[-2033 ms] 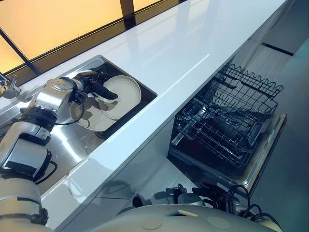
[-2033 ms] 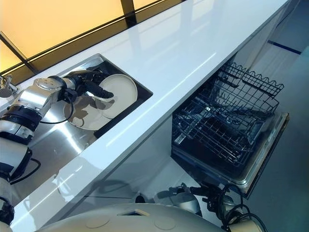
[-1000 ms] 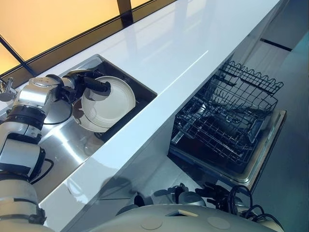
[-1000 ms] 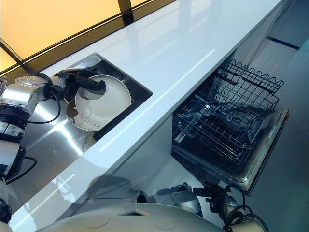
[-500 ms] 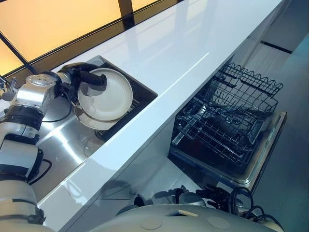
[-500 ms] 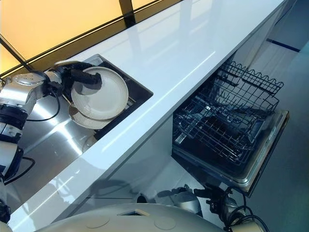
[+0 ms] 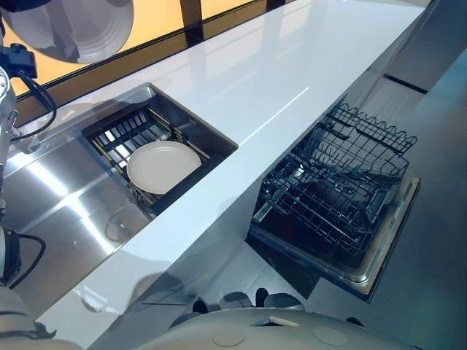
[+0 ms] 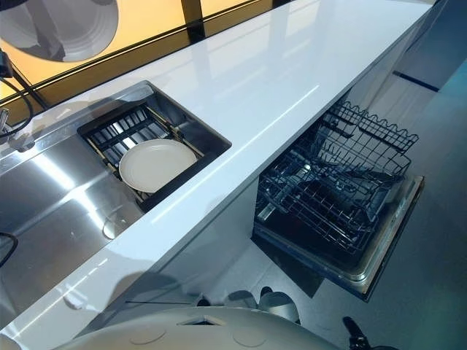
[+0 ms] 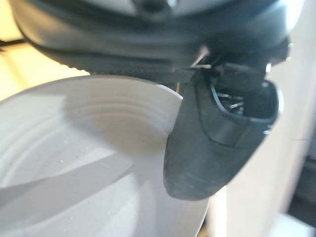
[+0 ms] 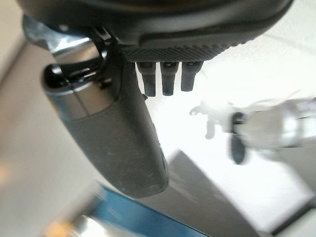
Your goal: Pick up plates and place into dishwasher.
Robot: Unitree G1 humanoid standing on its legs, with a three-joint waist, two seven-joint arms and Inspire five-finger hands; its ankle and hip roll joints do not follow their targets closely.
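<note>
A white plate [image 7: 76, 25] hangs high above the sink's far left side, tilted so its ribbed upper face shows. My left hand [image 9: 222, 128] is shut on this plate [image 9: 89, 163], with the thumb pressed over its rim. A second white plate [image 7: 162, 166] lies flat on the black rack [image 7: 117, 135] inside the sink. The dishwasher [image 7: 379, 248] stands open at the right, below the counter, and its wire basket [image 7: 336, 182] is pulled out. My right hand [image 10: 118, 143] hangs low, its thumb straight, holding nothing.
A long white counter [image 7: 255, 80] runs between the steel sink [image 7: 51, 197] and the dishwasher. The open dishwasher door juts out over the grey floor [image 7: 438, 219]. A window frame [image 7: 190, 14] runs along the back of the counter.
My left hand has lifted the upper plate out of the sink, up and to the far left. The plate beneath it now lies uncovered on the rack.
</note>
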